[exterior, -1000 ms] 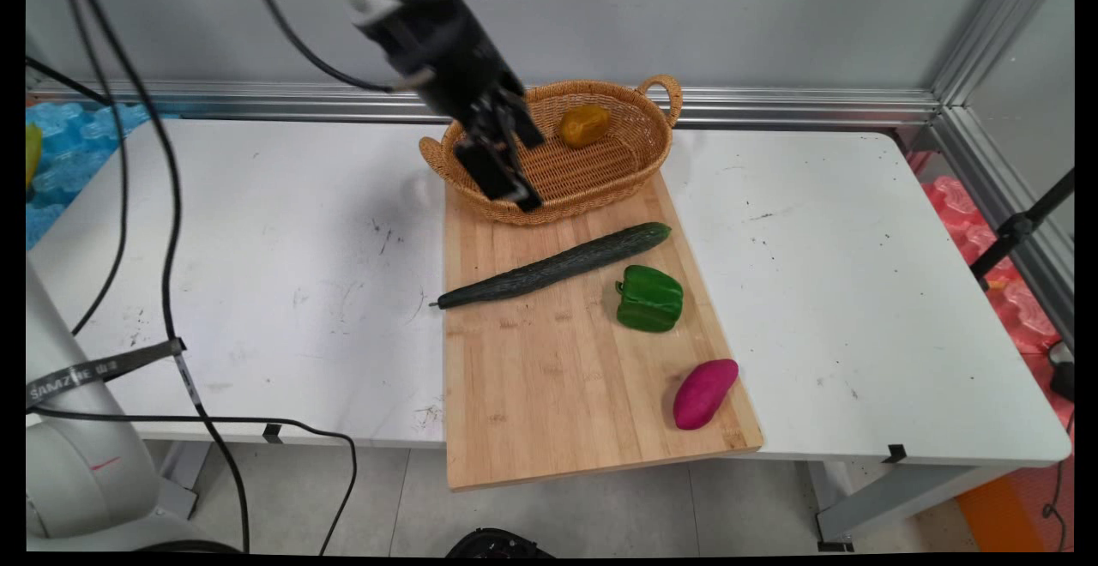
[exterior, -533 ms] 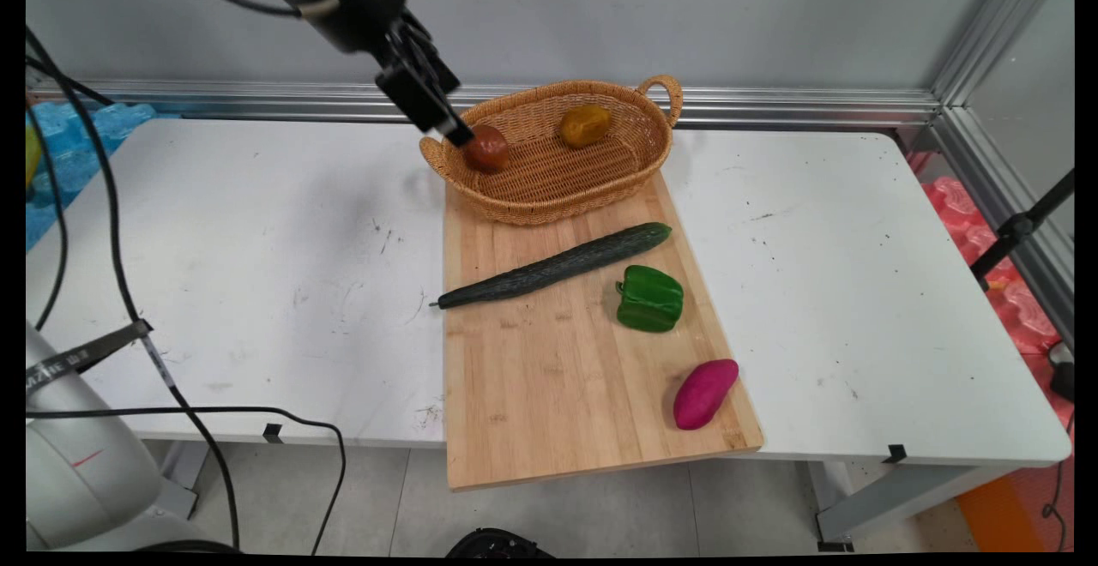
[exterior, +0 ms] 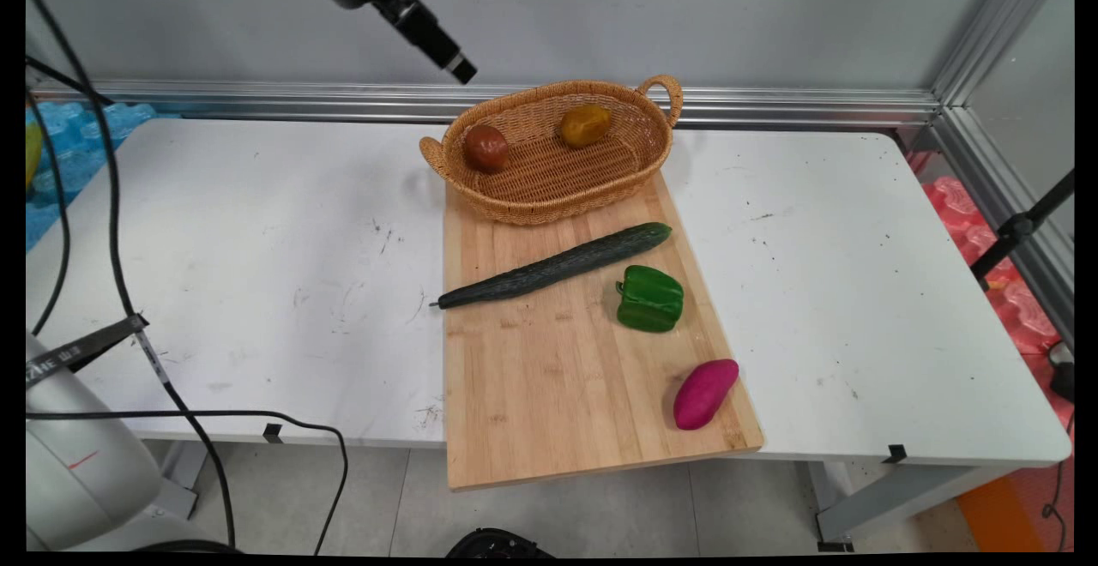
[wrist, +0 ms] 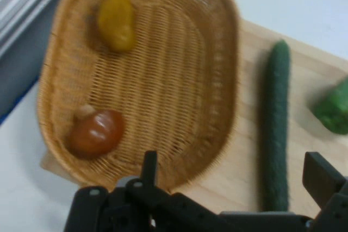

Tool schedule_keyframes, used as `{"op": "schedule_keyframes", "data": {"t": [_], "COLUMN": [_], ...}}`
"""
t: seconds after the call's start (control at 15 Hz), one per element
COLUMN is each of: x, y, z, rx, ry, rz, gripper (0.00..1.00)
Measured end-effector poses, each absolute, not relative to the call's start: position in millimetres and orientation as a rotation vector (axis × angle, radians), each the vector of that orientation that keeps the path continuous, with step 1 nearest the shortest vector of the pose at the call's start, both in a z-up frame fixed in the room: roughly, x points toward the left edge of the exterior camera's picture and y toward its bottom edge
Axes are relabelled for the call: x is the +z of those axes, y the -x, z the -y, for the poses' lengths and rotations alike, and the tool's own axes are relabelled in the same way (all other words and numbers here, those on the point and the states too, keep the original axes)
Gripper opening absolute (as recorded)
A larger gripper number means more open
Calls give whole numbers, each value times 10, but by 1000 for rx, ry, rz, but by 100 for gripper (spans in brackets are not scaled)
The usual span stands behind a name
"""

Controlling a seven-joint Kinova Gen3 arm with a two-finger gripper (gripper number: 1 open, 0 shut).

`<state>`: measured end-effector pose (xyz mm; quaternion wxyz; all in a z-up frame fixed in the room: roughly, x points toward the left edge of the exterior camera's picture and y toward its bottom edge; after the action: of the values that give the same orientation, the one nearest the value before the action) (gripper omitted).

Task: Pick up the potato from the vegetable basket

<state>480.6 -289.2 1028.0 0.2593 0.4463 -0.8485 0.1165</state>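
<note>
Hanging high above the table [exterior: 257, 231], the gripper [exterior: 446, 56] is sitting near the main view's top edge, up and to the left of the wicker basket [exterior: 549, 197], touching nothing. Its fingers are spread apart and empty: in the hand view one fingertip [wrist: 149, 167] is rising at lower centre and the other at the lower right edge, well separated.

The basket is resting on the far end of the wooden cutting board [exterior: 558, 377], its long axis running left to right with a loop handle at its right end. Inside it, a reddish-brown tomato [exterior: 486, 147] is lying at the left end and a yellow pepper [exterior: 585, 125] nearer the far right side.

The cucumber [exterior: 558, 266] is lying on the board just in front of the basket, its long axis slanting from lower left to upper right, its thin stem end poking past the board's left edge. A green bell pepper [exterior: 650, 298] is sitting near its right half, and a purple sweet potato [exterior: 705, 393] is lying by the board's near right corner.

Most of the arm is being cut off by the top edge; black cables [exterior: 111, 206] are hanging at the left.
</note>
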Motion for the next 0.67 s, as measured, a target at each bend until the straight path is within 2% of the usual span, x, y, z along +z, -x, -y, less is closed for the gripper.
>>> {"op": "schedule_keyframes", "data": {"t": [0.67], "x": [9679], "y": [-4476], "z": [3898], "rx": [441], "ry": [-1364], "rz": [2210], "gripper": [100]}}
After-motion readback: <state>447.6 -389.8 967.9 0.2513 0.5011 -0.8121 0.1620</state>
